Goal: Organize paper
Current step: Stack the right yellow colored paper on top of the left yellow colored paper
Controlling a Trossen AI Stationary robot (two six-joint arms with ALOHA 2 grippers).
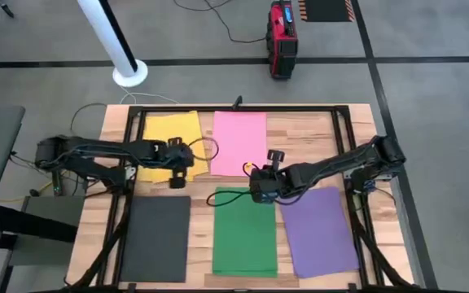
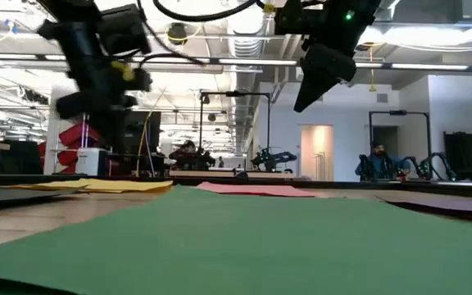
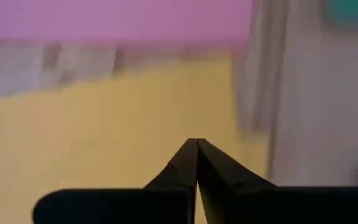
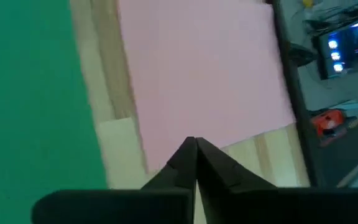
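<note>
Over yellow paper [image 1: 172, 137], left hand [image 3: 196, 144] closed, surroundings blurred

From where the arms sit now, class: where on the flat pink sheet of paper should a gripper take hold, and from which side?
Probably the near short edge of the pink sheet of paper, close to its near right corner, approached from above. The sheet lies flat on the wooden table, so only an edge can be lifted and pinched. The right gripper, fingers shut, already hangs by that edge.
</note>
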